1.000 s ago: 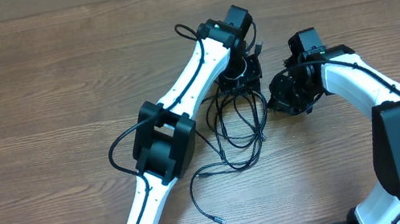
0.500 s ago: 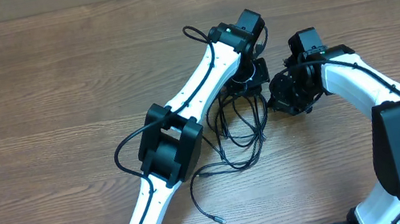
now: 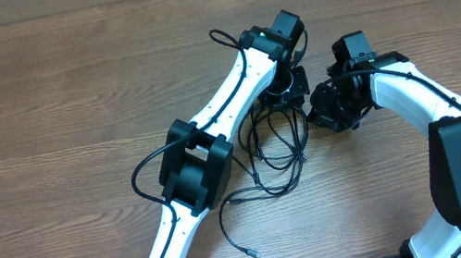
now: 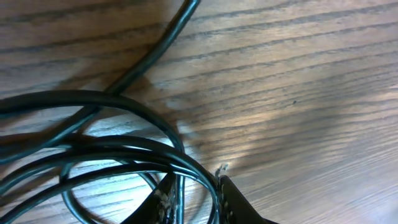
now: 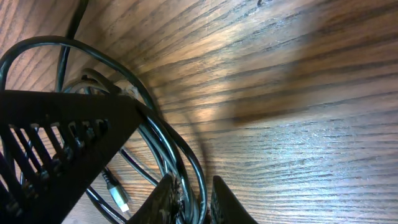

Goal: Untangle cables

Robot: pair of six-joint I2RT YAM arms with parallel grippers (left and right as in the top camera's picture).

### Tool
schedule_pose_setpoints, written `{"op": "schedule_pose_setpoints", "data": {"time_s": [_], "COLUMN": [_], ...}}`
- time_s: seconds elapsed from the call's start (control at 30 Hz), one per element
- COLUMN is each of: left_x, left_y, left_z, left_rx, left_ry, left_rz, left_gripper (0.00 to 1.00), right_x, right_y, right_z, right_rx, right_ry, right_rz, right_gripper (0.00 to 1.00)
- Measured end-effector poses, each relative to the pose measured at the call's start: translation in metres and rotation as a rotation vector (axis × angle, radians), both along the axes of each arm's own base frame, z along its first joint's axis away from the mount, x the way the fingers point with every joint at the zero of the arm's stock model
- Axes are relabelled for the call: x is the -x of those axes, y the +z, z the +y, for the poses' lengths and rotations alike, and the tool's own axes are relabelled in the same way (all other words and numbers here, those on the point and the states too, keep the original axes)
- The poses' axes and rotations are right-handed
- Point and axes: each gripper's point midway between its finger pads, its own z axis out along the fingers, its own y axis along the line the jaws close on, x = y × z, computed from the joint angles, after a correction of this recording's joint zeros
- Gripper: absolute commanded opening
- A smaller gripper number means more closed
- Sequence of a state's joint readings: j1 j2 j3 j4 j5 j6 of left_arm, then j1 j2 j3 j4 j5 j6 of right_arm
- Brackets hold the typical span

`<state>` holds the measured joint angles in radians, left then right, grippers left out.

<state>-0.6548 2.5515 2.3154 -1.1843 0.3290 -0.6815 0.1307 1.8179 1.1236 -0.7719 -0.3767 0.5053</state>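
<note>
Looping cables (image 4: 87, 95) within left gripper (image 4: 196, 196), right gripper (image 5: 193, 188)

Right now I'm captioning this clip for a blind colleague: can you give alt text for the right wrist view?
Two black fingers pinch a bundle of thin black cables that loops over a wooden table. A black slotted part fills the left side, with a silver-tipped plug below it.
</note>
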Motion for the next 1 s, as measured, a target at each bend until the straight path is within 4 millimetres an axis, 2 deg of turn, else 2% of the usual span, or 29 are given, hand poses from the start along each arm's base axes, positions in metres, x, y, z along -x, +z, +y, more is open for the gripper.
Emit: {"op": "schedule_pose_setpoints", "data": {"time_s": [0.13,0.3,0.33,0.47,0.53,0.7,0.83,1.0], "left_x": [-0.001,-0.003,-0.004,-0.004,0.000,0.005,0.005,0.008], "left_y": [0.000,0.000,0.000,0.001,0.001,-0.001,-0.003,-0.004], "left_z": [0.000,0.000,-0.002,-0.009,-0.013,-0.012,-0.009,-0.003], "left_rx": [-0.003,-0.002,0.002,0.013,0.012,-0.019,-0.042,-0.069], "left_ry": [0.001,0.001,0.001,-0.009,-0.022,-0.031,-0.030,-0.029], "left_rz": [-0.006,-0.017,-0.022,-0.041,-0.042,-0.046,-0.053,-0.039], "left_gripper": [0.23,0.29,0.27,0.10,0.08,0.14,0.10,0.13], "right_x": [0.002,0.005,0.006,0.006,0.006,0.008,0.007,0.007], "right_y": [0.000,-0.001,-0.001,-0.002,-0.003,-0.004,-0.005,-0.004], "right_z": [0.000,-0.001,-0.001,-0.004,-0.005,-0.007,-0.008,-0.008], "right_rx": [0.002,0.004,0.007,0.022,0.029,0.044,0.047,0.045], "right_ry": [0.001,0.002,0.002,0.001,0.001,-0.001,-0.002,-0.002], "right_rz": [0.009,0.020,0.023,0.024,0.024,0.029,0.028,0.027], "right_gripper": [0.17,0.17,0.17,0.17,0.17,0.17,0.17,0.17]}}
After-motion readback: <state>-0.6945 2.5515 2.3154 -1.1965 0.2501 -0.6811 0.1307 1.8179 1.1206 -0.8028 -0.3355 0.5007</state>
